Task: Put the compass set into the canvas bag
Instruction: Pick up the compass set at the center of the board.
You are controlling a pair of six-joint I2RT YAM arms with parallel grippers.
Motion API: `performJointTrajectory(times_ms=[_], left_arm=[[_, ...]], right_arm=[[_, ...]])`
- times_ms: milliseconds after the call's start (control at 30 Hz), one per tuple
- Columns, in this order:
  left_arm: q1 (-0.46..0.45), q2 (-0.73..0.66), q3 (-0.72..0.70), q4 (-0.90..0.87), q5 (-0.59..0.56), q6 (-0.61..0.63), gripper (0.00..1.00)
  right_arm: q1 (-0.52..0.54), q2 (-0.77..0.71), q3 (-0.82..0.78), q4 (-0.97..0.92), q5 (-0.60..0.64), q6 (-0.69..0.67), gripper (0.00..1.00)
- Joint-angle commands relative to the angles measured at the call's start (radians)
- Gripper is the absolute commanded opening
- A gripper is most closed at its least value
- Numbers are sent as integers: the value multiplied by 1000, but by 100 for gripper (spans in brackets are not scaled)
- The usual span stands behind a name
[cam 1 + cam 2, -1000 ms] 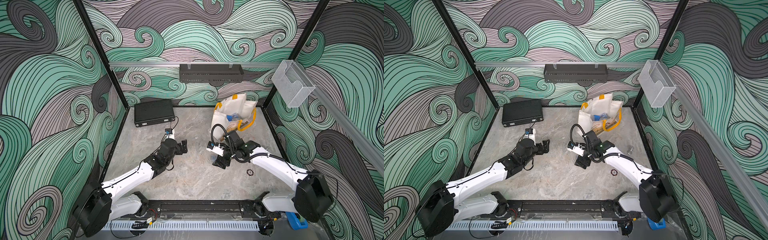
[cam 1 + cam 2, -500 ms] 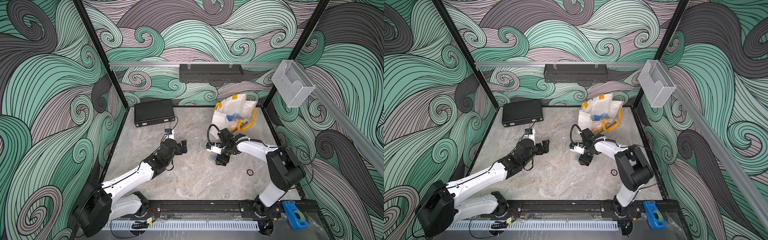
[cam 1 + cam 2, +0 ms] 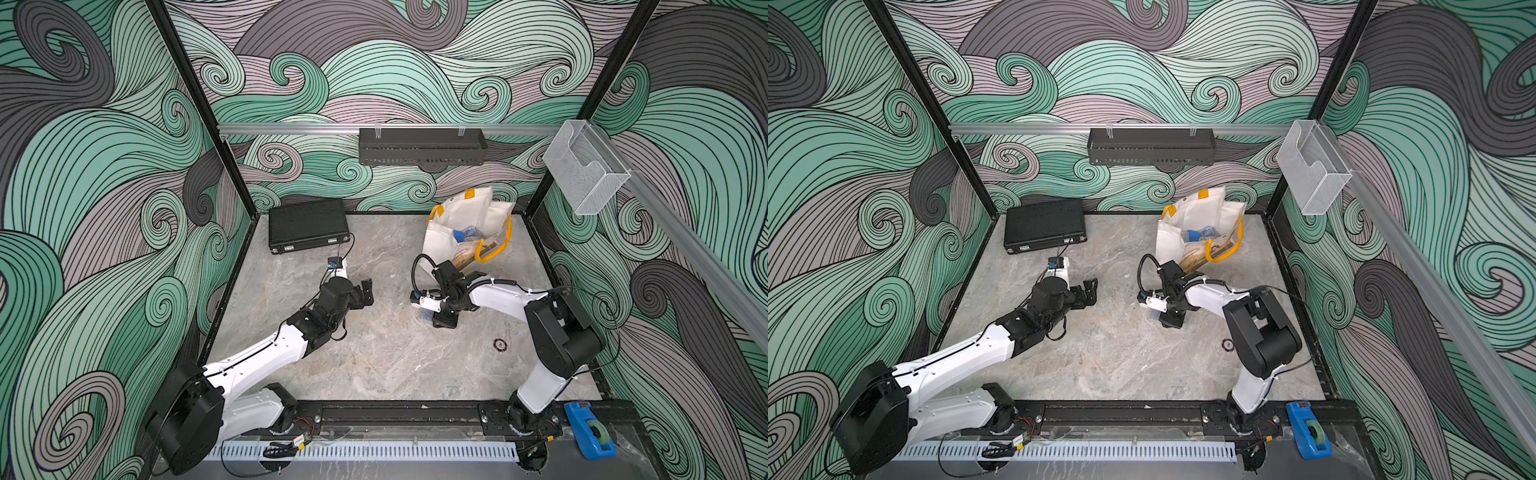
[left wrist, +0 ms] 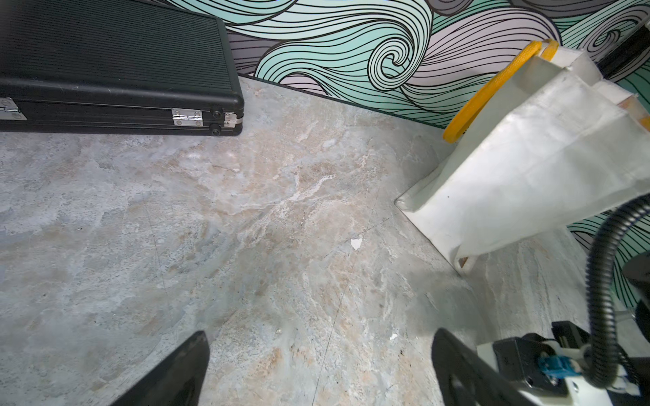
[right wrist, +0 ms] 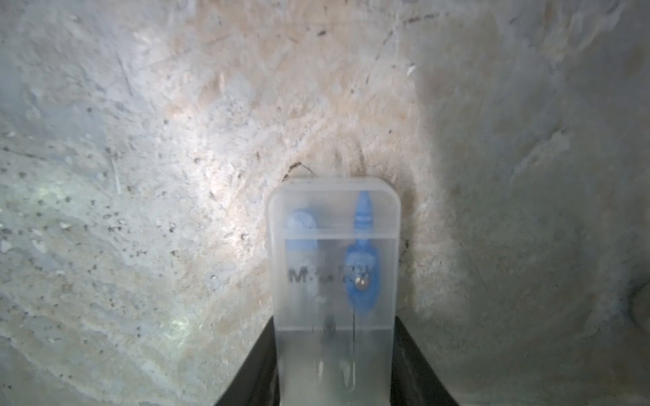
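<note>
Translucent plastic compass set [image 5: 334,281], matt cloth canvas bag [image 4: 527,158].

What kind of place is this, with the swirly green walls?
Probably a robot practice booth, not a home. A left arm and a right arm are fixed to a black rail, printed walls box in the table, and only props lie out, like a canvas bag and a black briefcase.

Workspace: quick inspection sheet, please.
Surface: marble-look tabletop, few white flecks.
Job's things: compass set in clear case, on tabletop; canvas bag standing open at back, items inside.
Clutter: black briefcase, closed; small ring; blue tape dispenser at front.
Grippers: left gripper open, empty; right gripper closed on compass set.
Cables: corrugated hose loops off right wrist; thin cable at left wrist.
Surroundings: black shelf, clear bin on walls.
</note>
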Motion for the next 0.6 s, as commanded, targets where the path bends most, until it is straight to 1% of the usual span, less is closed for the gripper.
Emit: performJointTrajectory(times_ms=[0, 133, 200, 267, 333, 400, 567], left_arm=[[9, 12, 34, -24, -12, 2, 99], [10, 11, 42, -35, -14, 7, 99], [11, 9, 42, -34, -13, 7, 99], [13, 6, 42, -29, -14, 7, 99], [15, 6, 42, -22, -14, 8, 99], [17, 6, 42, -19, -12, 11, 99], [22, 6, 44, -24, -9, 16, 99]], right_arm=[[7, -40, -23, 68, -52, -21, 35], [9, -114, -4, 103, -142, 7, 33], [9, -155, 27, 90, -212, 22, 33], [10, -189, 78, 83, -248, 60, 33], [9, -199, 144, 58, -248, 98, 33], [7, -195, 234, 33, -208, 154, 32], [-30, -190, 423, 11, -159, 207, 32]])
